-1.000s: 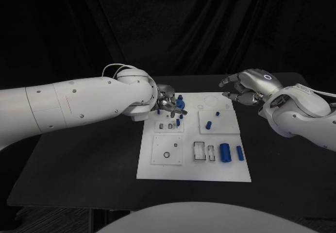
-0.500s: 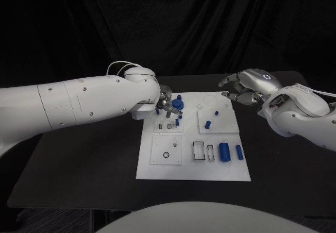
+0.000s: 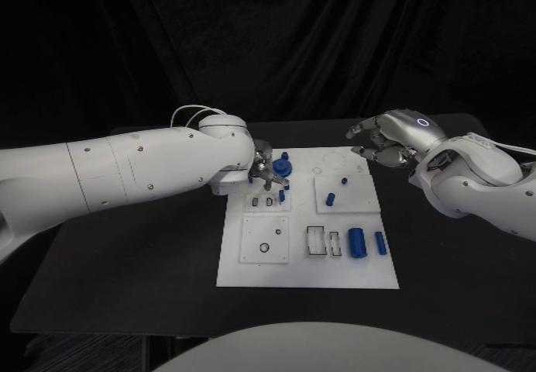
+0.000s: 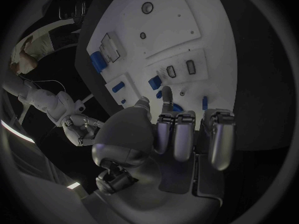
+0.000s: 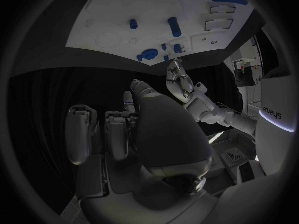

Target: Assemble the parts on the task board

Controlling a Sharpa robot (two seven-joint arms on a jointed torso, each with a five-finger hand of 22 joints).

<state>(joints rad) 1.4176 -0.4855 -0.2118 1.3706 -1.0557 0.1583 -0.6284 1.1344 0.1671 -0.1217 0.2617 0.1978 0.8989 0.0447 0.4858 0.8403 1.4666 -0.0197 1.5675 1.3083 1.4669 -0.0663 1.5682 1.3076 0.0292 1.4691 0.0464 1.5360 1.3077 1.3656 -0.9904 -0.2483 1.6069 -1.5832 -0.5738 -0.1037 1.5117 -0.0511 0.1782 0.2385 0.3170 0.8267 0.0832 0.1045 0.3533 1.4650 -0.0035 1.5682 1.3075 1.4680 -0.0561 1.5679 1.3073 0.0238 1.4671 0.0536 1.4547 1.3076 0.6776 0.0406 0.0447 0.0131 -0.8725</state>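
Two hands we see over the far part of the black counter (image 3: 134, 263), one at each far corner of the task board (image 3: 307, 271). The board lies flat in the middle of the counter, and its near edge and both side edges have bare counter around them.

Our left hand (image 3: 266, 167) is at the far left corner of the board, fingers pointing down beside a round blue part (image 3: 283, 165) and a small blue peg (image 3: 282, 195). In the left wrist view the fingers (image 4: 176, 134) are curled forward over the board; whether they pinch a part, we cannot tell.

Our right hand (image 3: 386, 142) hovers just past the far right corner, above the counter and apart from the board. Its fingers are curled in and we see nothing inside them.

On the board, two blue pegs (image 3: 331, 200) stand on the right raised plate, near the middle. A thick blue cylinder (image 3: 359, 242) and a thinner blue cylinder (image 3: 381, 242) lie side by side close to the right edge, beside two rectangular slots (image 3: 318, 240). A small dark ring (image 3: 266, 248) sits on the near left plate. The near strip of the board is bare white.
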